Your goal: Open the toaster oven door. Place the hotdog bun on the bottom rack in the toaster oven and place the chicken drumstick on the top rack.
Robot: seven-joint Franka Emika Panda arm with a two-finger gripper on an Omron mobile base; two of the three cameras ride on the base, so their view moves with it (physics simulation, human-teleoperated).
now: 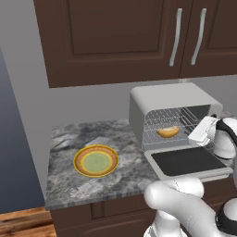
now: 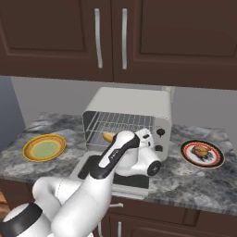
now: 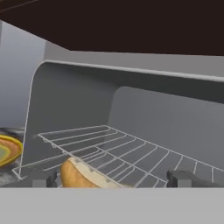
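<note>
The pincer [image 3: 109, 178] stands spread wide in the hand view, pinching nothing; the hotdog bun [image 3: 85, 175] lies between its tips on the bottom rack [image 3: 135, 168], with the top rack [image 3: 83, 135] above.

In the left base view the toaster oven [image 1: 169, 99] stands on the table [image 1: 69, 180], its toaster oven door [image 1: 185, 162] folded flat, the bun on the lower shelf. A yellow plate [image 1: 96, 161] lies bare to the left.

In the right base view the chicken drumstick [image 2: 201, 152] rests on a dark-rimmed plate [image 2: 202, 159] right of the oven, well apart from the arm.
</note>
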